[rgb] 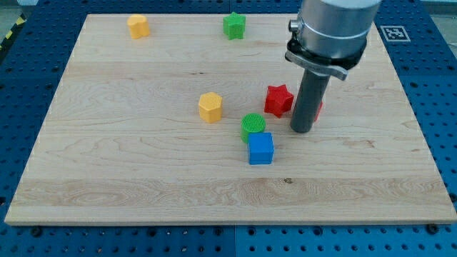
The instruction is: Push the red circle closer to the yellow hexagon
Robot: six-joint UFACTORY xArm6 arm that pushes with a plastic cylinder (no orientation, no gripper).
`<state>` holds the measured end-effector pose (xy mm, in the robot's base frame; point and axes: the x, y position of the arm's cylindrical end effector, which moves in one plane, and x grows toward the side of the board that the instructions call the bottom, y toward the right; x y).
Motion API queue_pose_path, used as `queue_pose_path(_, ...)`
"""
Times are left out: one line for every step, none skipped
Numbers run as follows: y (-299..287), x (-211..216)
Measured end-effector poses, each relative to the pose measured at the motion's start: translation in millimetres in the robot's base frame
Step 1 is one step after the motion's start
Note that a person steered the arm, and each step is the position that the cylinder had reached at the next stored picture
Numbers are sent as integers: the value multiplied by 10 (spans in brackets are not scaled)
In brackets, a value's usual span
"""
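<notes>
My tip (pixel 302 130) rests on the board right of centre. The red circle (pixel 318 108) is mostly hidden behind the rod; only a red sliver shows at the rod's right side, touching it or nearly so. The yellow hexagon (pixel 210 106) sits near the board's middle, well to the left of my tip. A red star (pixel 278 100) lies between them, just left of the rod.
A green circle (pixel 253 126) and a blue cube (pixel 260 148) sit together just left of and below my tip. A green star (pixel 233 25) is at the top middle. Another yellow block (pixel 138 26) is at the top left. The wooden board (pixel 107 178) lies on a blue perforated table.
</notes>
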<state>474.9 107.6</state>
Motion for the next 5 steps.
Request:
queue_pose_path(237, -46)
queue_pose_path(241, -428)
queue_pose_path(509, -593)
queue_pose_path(737, -645)
queue_pose_path(768, -867)
